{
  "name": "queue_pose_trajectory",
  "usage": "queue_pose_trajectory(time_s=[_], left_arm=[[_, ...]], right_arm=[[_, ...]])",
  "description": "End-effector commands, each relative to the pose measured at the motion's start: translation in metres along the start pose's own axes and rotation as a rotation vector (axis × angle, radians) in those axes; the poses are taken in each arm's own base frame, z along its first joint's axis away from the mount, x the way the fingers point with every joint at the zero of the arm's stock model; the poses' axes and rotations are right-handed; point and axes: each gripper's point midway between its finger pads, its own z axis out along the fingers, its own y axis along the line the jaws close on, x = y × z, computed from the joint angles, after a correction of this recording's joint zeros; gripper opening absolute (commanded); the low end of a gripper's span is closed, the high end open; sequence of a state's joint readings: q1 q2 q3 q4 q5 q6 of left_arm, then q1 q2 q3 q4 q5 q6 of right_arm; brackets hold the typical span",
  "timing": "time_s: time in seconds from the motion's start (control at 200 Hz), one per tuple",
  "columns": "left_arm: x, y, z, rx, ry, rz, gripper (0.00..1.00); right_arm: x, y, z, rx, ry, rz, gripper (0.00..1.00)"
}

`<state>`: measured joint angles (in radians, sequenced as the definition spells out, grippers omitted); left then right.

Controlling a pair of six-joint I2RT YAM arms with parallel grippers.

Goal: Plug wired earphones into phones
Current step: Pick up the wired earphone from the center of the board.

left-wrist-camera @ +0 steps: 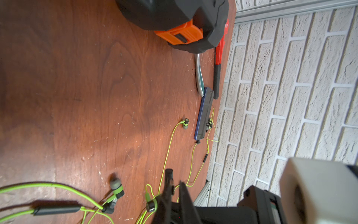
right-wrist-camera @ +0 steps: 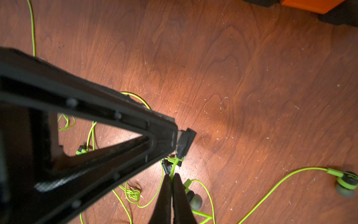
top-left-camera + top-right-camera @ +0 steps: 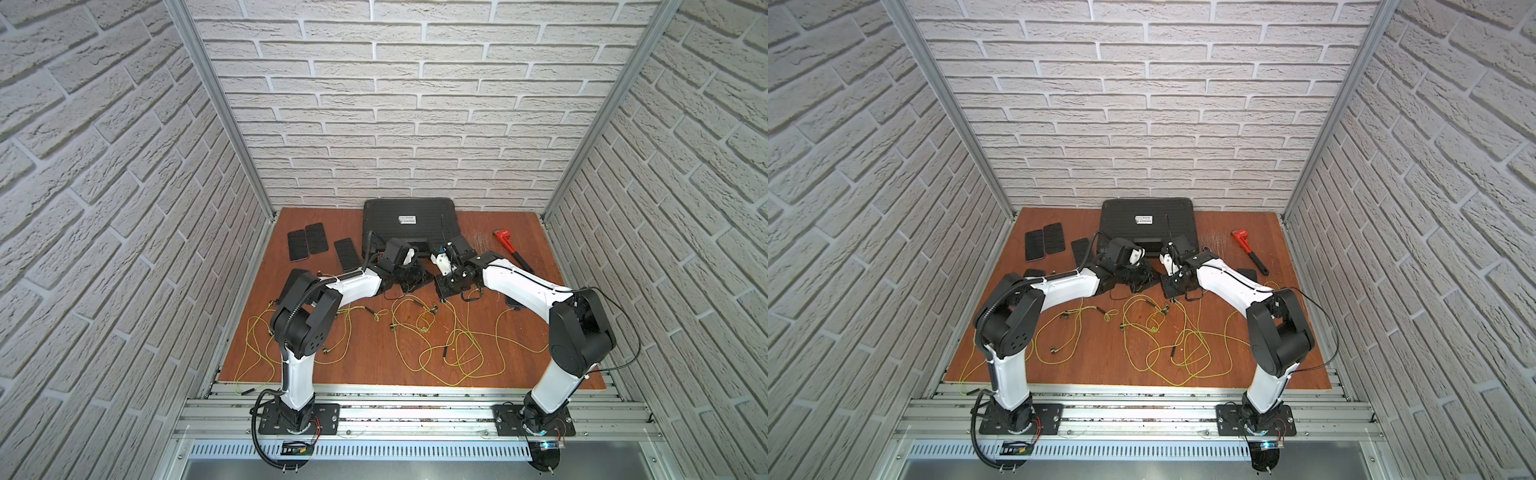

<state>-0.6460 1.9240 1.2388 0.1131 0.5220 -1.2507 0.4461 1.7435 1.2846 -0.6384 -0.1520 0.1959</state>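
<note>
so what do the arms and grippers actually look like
The left arm and right arm have white links and bulky black joints. The left carries a ribbed black conduit, the right a thin black cable. The left gripper and right gripper are black with tapering fingers.

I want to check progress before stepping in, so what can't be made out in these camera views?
Dark piece clamped by the left gripper: blurred in the right wrist view, plug or phone edge unclear.
Phone under the right forearm: mostly covered in a top view.
Phone behind the left elbow: port end hidden in a top view.
</note>
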Motion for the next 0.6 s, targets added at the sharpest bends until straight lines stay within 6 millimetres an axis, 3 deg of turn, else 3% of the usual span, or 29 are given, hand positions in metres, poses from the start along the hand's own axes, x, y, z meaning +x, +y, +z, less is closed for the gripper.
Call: queue_pose_trajectory(time_s=[0.0,0.225,0.275,0.365,0.415,0.515,0.595], left_arm=[[0.0008,-0.0044,0.0044,0.026,0.006,0.021,0.08],[0.0013,-0.0032,0.0055,0.029,0.008,0.023,0.03],[0.0003,-0.0024,0.0051,0.032,0.005,0.025,0.08],[-0.0022,-0.0023,0.0036,0.036,-0.001,0.028,0.27],[-0.0037,-0.0034,0.0024,0.037,-0.005,0.033,0.32],[-0.0033,-0.0017,0.0029,0.030,-0.001,0.034,0.33],[-0.0028,0.0000,0.0041,0.026,0.001,0.032,0.27]], right_arm=[[-0.0161,0.0092,-0.0141,-0.026,-0.069,-0.006,0.06],[-0.0163,0.0098,-0.0165,-0.031,-0.073,-0.007,0.06],[-0.0149,0.0096,-0.0161,-0.030,-0.066,-0.008,0.06],[-0.0129,0.0091,-0.0155,-0.027,-0.056,-0.014,0.06],[-0.0126,0.0092,-0.0155,-0.029,-0.055,-0.014,0.06],[-0.0132,0.0099,-0.0167,-0.032,-0.059,-0.017,0.06],[-0.0148,0.0106,-0.0183,-0.034,-0.064,-0.018,0.06]])
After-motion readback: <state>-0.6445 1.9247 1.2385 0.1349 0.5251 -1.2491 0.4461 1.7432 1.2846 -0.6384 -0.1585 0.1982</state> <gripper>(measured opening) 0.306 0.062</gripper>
